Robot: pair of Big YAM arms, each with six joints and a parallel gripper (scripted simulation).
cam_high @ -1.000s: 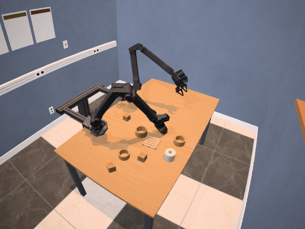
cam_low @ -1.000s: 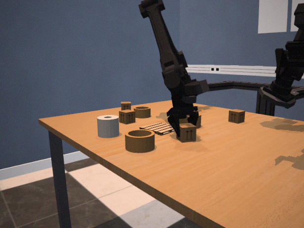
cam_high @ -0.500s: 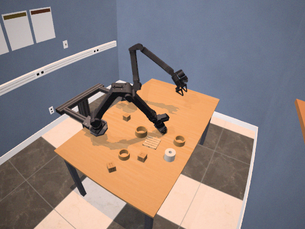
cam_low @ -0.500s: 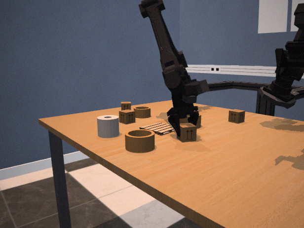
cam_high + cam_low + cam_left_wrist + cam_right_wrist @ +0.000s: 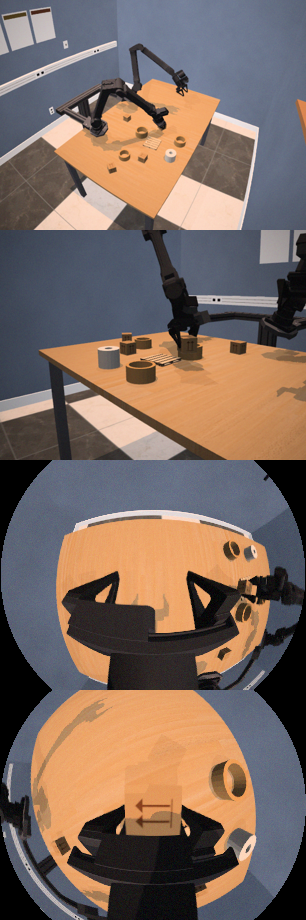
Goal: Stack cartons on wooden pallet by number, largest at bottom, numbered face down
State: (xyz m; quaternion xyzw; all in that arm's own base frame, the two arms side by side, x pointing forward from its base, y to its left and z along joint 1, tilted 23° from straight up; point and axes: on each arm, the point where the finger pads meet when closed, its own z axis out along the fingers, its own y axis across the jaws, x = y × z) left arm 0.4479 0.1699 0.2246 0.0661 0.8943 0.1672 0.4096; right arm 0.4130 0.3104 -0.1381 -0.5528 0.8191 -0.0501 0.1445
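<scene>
my right claw [image 5: 162, 127] [image 5: 187, 340] [image 5: 242, 588] [image 5: 153, 805] is clamped on 1 brown cube-shaped carton [image 5: 189, 345] [image 5: 153, 812], raised above the table [image 5: 189, 107] [image 5: 223, 384] [image 5: 150, 550] [image 5: 125, 725], its 2 printed arrows showing. near it lie the small square slatted wooden pallet [image 5: 152, 143] [image 5: 161, 359], bearing 0 cartons, and a brown round ring [image 5: 141, 136] [image 5: 191, 355] [image 5: 243, 612]. farther off, 3 more cartons stand on the table, well apart from my wide-open left claw [image 5: 182, 92] [image 5: 153, 577].
</scene>
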